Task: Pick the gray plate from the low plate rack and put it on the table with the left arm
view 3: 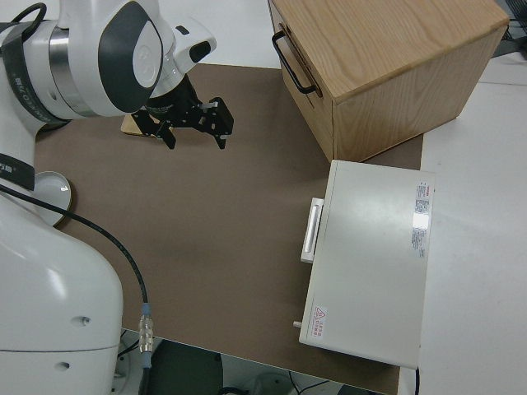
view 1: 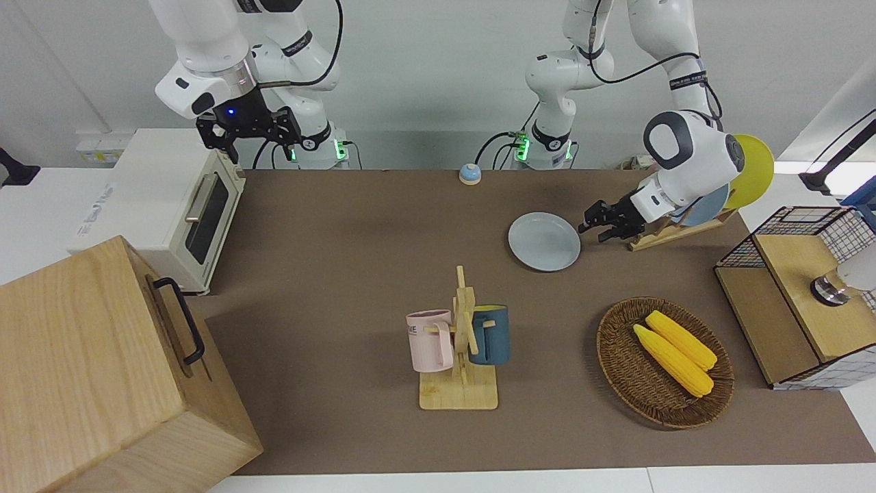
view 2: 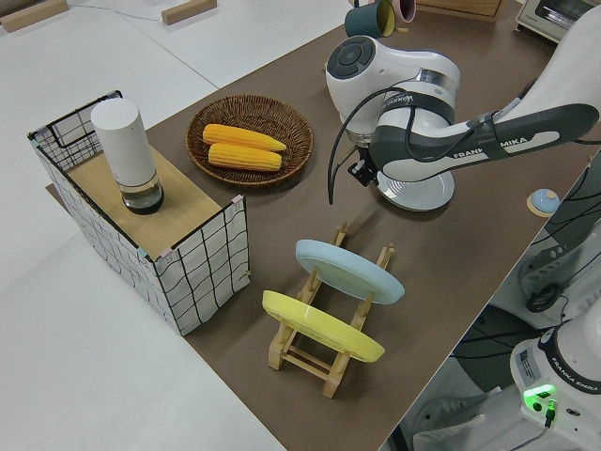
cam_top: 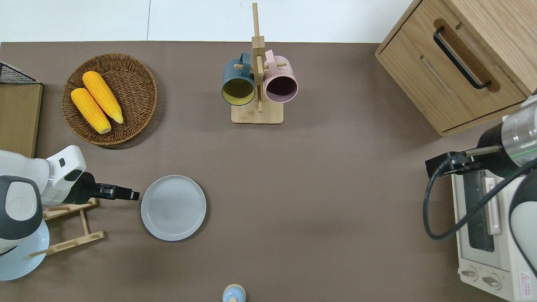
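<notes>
Taking the overhead view as a clock face: at about 8 o'clock the gray plate (cam_top: 173, 208) lies flat on the brown worktop (cam_top: 319, 197), free of any grip. Just beside its rim, toward 9 o'clock, the left gripper (cam_top: 133, 195) has its jaws parted and holding nothing. The low plate rack (cam_top: 69, 226) is under that arm, holding a light-blue plate (view 2: 349, 271) and a yellow plate (view 2: 322, 327). The right arm is parked with its jaws (view 3: 194, 128) open and empty. The mug tree (cam_top: 256, 84) stands at 12 o'clock.
</notes>
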{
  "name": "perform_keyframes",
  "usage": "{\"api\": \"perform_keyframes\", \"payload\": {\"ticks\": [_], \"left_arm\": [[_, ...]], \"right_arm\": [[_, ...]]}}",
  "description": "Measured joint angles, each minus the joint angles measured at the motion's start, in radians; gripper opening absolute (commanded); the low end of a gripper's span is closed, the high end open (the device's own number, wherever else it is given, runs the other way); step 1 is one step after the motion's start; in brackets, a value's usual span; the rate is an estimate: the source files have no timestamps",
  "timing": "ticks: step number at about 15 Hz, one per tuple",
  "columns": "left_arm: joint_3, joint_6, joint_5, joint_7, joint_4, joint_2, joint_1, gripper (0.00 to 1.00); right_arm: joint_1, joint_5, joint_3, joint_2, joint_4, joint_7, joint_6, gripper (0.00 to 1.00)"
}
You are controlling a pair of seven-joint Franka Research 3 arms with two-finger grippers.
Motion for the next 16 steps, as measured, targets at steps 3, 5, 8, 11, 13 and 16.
{"api": "perform_keyframes", "payload": {"ticks": [3, 5, 8, 11, 13, 16], "left_arm": [[-0.017, -0.144, 0.193, -0.180, 0.174, -0.015, -0.005, 0.95], [-0.047, -0.206, 0.278, -0.281, 0.277, -0.023, -0.006, 0.99], [-0.079, -0.246, 0.349, -0.384, 0.355, -0.026, -0.006, 0.99], [-0.091, -0.326, 0.397, -0.403, 0.493, -0.028, -0.007, 0.99], [-0.109, -0.345, 0.415, -0.406, 0.534, -0.028, -0.007, 0.99], [-0.123, -0.352, 0.421, -0.417, 0.562, -0.028, -0.007, 0.99]], "right_arm": [[0.000, 0.000, 0.000, 0.000, 0.000, 0.000, 0.000, 0.983], [0.000, 0.000, 0.000, 0.000, 0.000, 0.000, 0.000, 0.983], [0.000, 0.000, 0.000, 0.000, 0.000, 0.000, 0.000, 0.983], [0.000, 0.000, 0.000, 0.000, 0.000, 0.000, 0.000, 0.983], [0.000, 0.000, 0.000, 0.000, 0.000, 0.000, 0.000, 0.983], [0.000, 0.000, 0.000, 0.000, 0.000, 0.000, 0.000, 0.983]]}}
